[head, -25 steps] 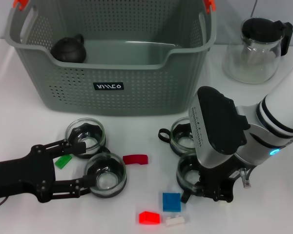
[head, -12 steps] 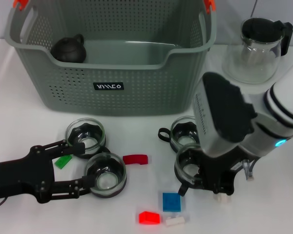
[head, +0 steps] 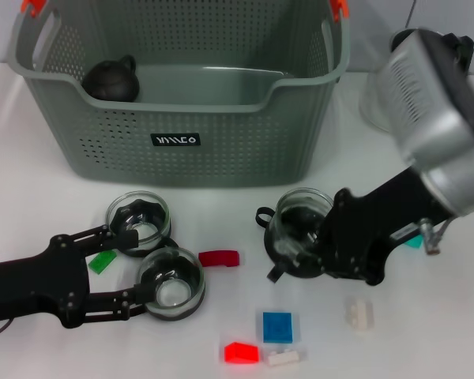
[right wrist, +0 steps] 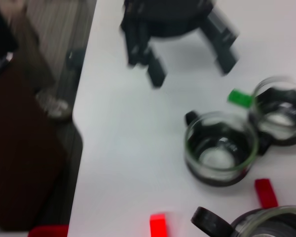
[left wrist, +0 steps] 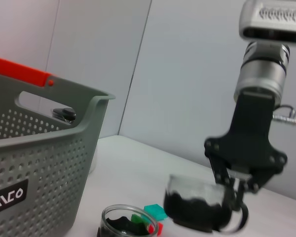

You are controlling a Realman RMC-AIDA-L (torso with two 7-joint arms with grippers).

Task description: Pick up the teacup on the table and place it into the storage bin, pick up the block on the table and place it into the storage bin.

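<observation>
My right gripper (head: pixel 316 245) is shut on a glass teacup (head: pixel 294 237) with a black base, held tilted above the table just in front of the storage bin (head: pixel 182 142). The left wrist view shows the same teacup (left wrist: pixel 200 207) hanging off the table in the right gripper (left wrist: pixel 229 190). A second teacup (head: pixel 304 207) stands right behind it, partly covered. Two more teacups (head: pixel 170 283) (head: pixel 138 217) sit by my open left gripper (head: pixel 138 268), which hovers above the table at the left. Blocks lie about: red (head: pixel 219 258), green (head: pixel 103 261), blue (head: pixel 276 325), cream (head: pixel 359 313).
A dark teapot (head: pixel 110 79) lies inside the bin. A glass teapot (head: pixel 379 103) stands at the back right, mostly behind my right arm. A small red block (head: pixel 241 352), a white one (head: pixel 283 358) and a teal one (head: pixel 413 242) lie near the front and right.
The right gripper has lifted the teacup off the table and risen almost straight up. The cream block it covered now shows. The left arm has not moved.
</observation>
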